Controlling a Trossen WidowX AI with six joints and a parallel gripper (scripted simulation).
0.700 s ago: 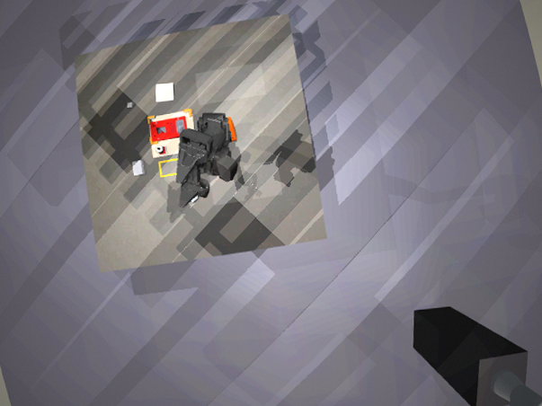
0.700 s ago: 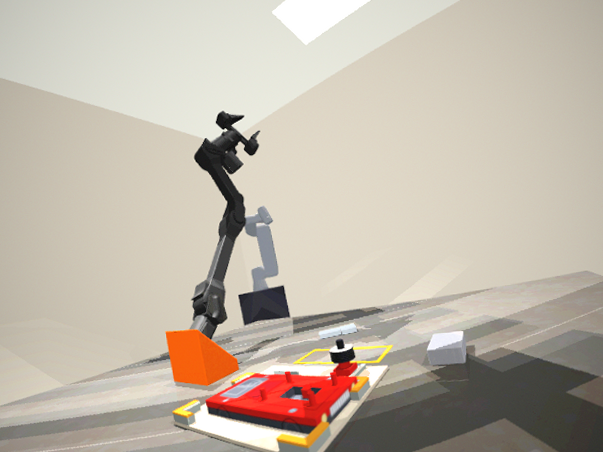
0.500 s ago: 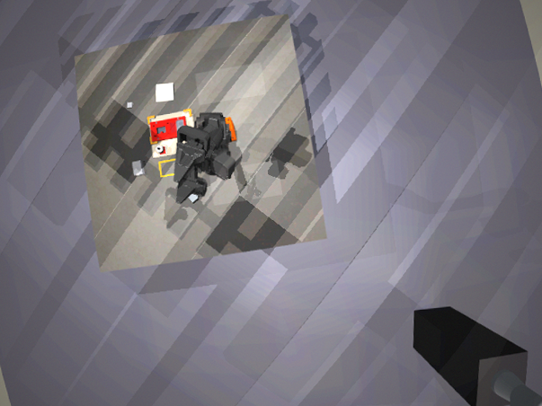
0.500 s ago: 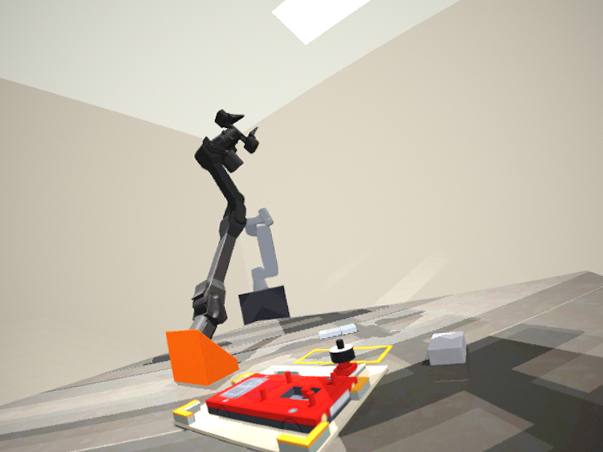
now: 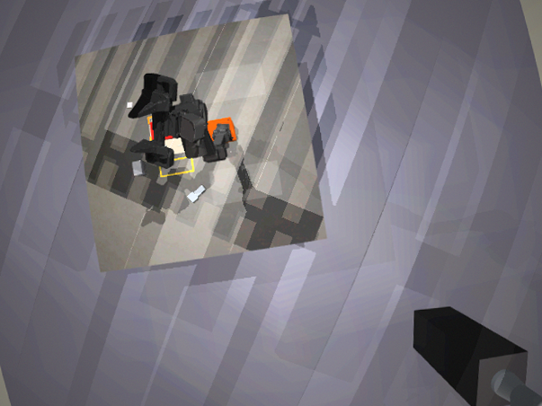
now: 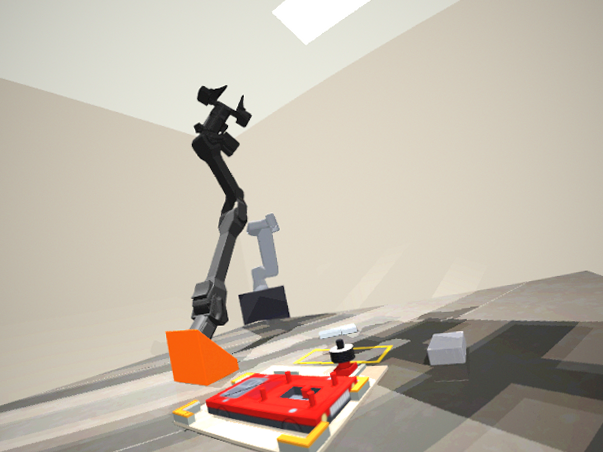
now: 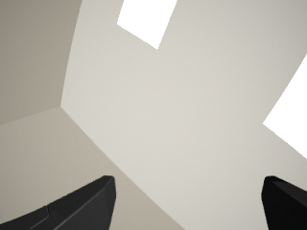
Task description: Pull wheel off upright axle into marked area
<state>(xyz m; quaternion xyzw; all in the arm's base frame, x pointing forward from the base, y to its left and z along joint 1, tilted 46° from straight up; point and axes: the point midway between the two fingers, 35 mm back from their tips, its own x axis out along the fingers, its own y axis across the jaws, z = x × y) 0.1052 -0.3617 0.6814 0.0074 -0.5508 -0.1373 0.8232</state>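
Note:
The wheel (image 6: 341, 354), black with a white top face, sits on the upright axle (image 6: 340, 342), whose dark tip stands out above it; its base is red. In the top view the arm hides both. The marked area, a yellow outline (image 5: 177, 174) (image 6: 387, 353), lies on the table just behind the wheel in the exterior view; nothing is seen lying in it. My gripper (image 5: 131, 132) (image 6: 234, 91) (image 7: 190, 188) is open and empty, high above the table. It points upward, and the wrist view shows only walls, ceiling and bright panels between the fingers.
A red car-like body (image 6: 268, 403) with pegs lies on a pale board (image 5: 176, 146) (image 6: 232, 432) with yellow corner pieces. An orange block (image 5: 227, 121) (image 6: 186, 357) stands by the arm's base. A grey block (image 5: 138, 167) (image 6: 446, 348) and a pale blue piece (image 5: 196, 194) (image 6: 338, 330) lie near the outline.

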